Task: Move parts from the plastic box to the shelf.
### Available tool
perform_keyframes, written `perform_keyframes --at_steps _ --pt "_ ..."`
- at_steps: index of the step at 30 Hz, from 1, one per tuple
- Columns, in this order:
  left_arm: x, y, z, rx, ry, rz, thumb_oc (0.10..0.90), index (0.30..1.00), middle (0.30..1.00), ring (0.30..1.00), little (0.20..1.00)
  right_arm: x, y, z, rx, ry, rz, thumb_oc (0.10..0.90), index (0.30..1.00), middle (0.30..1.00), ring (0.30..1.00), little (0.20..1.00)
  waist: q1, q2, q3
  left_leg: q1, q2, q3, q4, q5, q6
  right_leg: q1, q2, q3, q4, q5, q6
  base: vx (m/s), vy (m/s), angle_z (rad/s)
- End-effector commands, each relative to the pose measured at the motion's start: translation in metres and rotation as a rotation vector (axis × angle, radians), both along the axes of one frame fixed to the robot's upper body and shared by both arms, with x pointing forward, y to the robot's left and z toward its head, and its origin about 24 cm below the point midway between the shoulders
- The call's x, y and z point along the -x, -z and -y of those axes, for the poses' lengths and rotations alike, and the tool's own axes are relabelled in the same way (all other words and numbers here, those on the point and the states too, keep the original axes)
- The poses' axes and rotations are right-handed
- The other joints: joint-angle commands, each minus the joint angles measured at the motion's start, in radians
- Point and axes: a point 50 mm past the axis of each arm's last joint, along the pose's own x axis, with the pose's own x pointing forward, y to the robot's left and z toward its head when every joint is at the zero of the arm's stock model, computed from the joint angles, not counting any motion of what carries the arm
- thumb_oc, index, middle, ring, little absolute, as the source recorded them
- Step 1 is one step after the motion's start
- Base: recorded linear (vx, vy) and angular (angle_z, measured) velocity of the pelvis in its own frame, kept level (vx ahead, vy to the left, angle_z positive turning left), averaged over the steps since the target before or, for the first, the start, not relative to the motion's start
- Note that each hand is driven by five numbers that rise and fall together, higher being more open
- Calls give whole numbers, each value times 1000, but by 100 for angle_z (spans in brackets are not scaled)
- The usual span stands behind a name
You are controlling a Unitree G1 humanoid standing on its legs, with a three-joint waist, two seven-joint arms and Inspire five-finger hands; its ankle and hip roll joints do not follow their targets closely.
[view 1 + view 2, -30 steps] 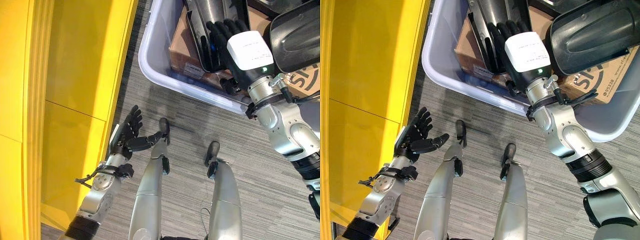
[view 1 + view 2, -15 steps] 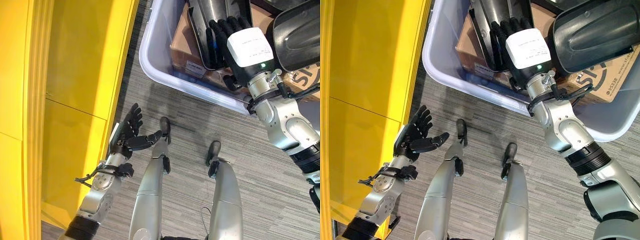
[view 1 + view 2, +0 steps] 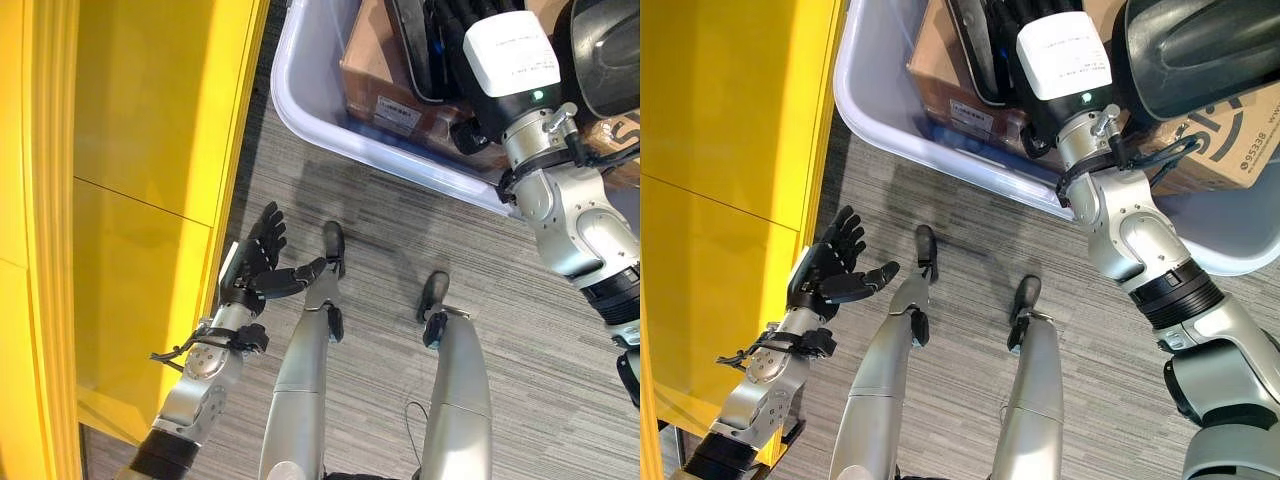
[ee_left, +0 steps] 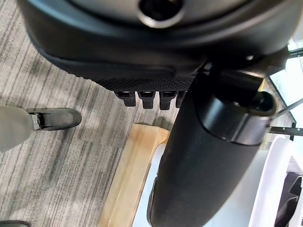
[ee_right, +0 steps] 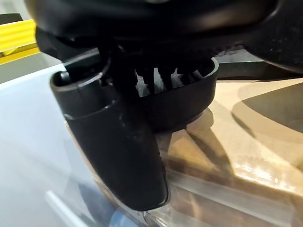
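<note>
The pale plastic box stands on a table ahead, holding cardboard boxes and black plastic parts. My right hand reaches into it. Its straight fingers lie inside a long black tray-like part, whose rim shows in the right wrist view with the thumb outside the wall. A larger black shell part lies just to the right of that hand. My left hand hangs open and empty beside the yellow shelf, low on the left.
The yellow shelf unit runs all along the left side. Grey carpet lies between it and the box. A printed cardboard box sits at the box's right end. A wooden table edge shows under the box in the left wrist view.
The camera has shifted slightly. My right hand has pushed farther into the box along the black tray-like part. The left hand has kept its place.
</note>
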Motion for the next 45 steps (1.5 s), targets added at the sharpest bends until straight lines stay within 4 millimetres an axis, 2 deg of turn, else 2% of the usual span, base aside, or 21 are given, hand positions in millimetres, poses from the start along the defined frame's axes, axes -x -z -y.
perform_keyframes --at_steps 1,5,10,11,12,25,36,39,42,44,45 --pt "3 -31 14 44 35 191 900 1000 1000 1000 1000 1 -30 12 47 68 118 900 1000 1000 1000 1000 32 108 -12 -17 -8 -41 204 -268 -39 -47 26 -20 6 1 -8 0 0 0" --pt "2 -33 13 47 34 207 900 1000 1000 1000 1000 -1 -34 11 36 76 115 900 1000 1000 1000 1000 34 115 -12 -44 -10 -44 226 -274 -37 -77 26 -9 36 -8 -12 0 0 0" --pt "4 -34 12 50 35 215 900 1000 1000 1000 1000 -6 -25 15 24 96 77 900 1000 1000 1000 1000 38 124 -12 -97 -12 -58 268 -287 -33 -131 21 8 86 -23 -17 -3 -1 1" --pt "4 -34 11 52 33 216 900 1000 1000 1000 1000 -8 -22 17 16 97 67 447 366 366 366 366 39 126 -12 -114 -12 -64 280 -289 -31 -148 20 13 102 -27 -19 0 0 0" --pt "3 -34 11 48 39 221 900 1000 1000 1000 1000 -10 -20 18 12 102 62 400 300 300 300 300 42 127 -12 -122 -13 -66 284 -290 -30 -155 21 15 106 -30 -20 -19 -28 5" --pt "4 -36 6 45 45 232 900 1000 1000 1000 1000 -16 -19 30 27 140 74 400 300 300 300 300 44 129 -12 -136 -15 -81 308 -295 -31 -163 26 24 129 -35 -17 -1 -2 0" --pt "7 -37 3 37 52 245 900 1000 1000 1000 1000 -17 -10 19 73 62 62 400 300 300 300 300 51 129 -12 -67 -19 -81 271 -281 -31 -89 26 8 90 -27 -14 -9 -7 0" --pt "9 -36 1 36 43 247 900 1000 1000 1000 1000 -12 -3 11 62 -13 66 400 300 300 300 300 45 119 -12 -7 -18 -73 235 -272 -33 -27 33 -5 50 -21 -13 -41 -20 3" --pt "12 -36 -4 26 26 246 900 1000 1000 1000 1000 -3 10 1 11 -127 88 400 300 300 300 300 35 98 -12 94 -10 -60 171 -256 -43 80 42 -26 -19 -8 -10 -43 -25 2" --pt "13 -36 -6 18 21 247 900 1000 1000 1000 1000 1 14 -4 6 -166 96 400 300 300 300 300 31 90 -12 127 -8 -56 150 -251 -46 115 43 -33 -45 -2 -7 -37 -33 0" --pt "14 -37 -8 10 9 250 900 1000 1000 1000 1000 8 16 -12 6 -225 105 400 300 300 300 300 27 76 -12 170 -3 -53 121 -244 -50 166 47 -41 -87 11 -4 -44 -48 -3"
